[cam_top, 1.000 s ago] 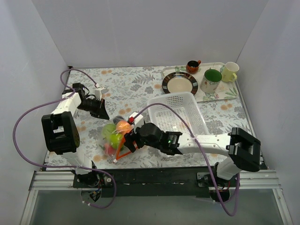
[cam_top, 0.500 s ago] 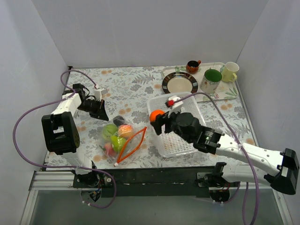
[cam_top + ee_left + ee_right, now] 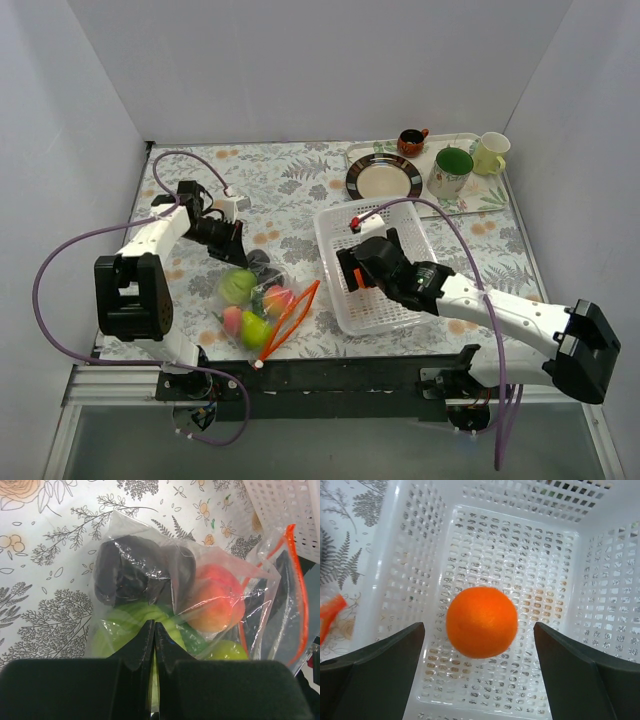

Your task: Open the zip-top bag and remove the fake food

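Observation:
The zip-top bag [image 3: 262,300] lies left of centre, its orange-red zip strip [image 3: 293,315] gaping open toward the basket. Inside are a green cabbage, a yellow-green pear [image 3: 238,286], a pink-red peach [image 3: 277,299] and a dark piece [image 3: 262,265]. My left gripper [image 3: 240,243] is shut on the bag's far edge; in the left wrist view its fingertips [image 3: 154,625] pinch the plastic [image 3: 165,580]. My right gripper [image 3: 357,268] is open over the white mesh basket [image 3: 415,225]. In the right wrist view the gripper [image 3: 479,626] stands wide of the orange ball [image 3: 481,622], which is free in the basket.
A tray [image 3: 470,205] at the back right holds a brown-rimmed plate [image 3: 384,178], a green mug [image 3: 450,172], a yellow cup [image 3: 490,153] and a small brown cup [image 3: 411,141]. White walls close in three sides.
My right gripper carried the orange ball from the bag over to the basket and opened, letting it go. My left gripper moved right, and the bag shifted with it.

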Tool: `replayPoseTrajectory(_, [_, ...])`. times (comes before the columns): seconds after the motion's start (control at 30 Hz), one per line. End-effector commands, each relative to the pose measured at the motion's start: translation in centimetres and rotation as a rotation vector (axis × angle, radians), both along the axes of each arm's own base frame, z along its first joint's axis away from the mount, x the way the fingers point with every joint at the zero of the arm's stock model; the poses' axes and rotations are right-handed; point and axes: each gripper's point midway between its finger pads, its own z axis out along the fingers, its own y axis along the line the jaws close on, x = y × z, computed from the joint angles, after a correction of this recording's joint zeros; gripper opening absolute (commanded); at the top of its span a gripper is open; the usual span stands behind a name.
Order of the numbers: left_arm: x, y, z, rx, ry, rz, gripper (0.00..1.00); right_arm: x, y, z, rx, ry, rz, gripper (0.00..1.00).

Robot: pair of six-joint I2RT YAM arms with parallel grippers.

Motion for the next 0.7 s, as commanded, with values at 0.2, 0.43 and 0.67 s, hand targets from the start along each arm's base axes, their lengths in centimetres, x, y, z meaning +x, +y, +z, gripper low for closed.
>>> replayPoseTrajectory(0.2, [-0.1,0.7,1.0,0.076,-0.049,0.011,0.0,-8.5,9.9,8.0,0.166,-0.187,0.41,0.97])
replayPoseTrajectory(0.43, [-0.9,1.7,-0.3,0.144,-0.052,0.016,0.0,-15.0,13.9,3.4,0.22,-0.149,0.657,0.26])
replayPoseTrajectory(0.67, [-0.8,2.6,-1.8,0.196,-0.039,0.017,0.0,-14.9,16.9,0.1,0.17,-0.146,0.688,0.35])
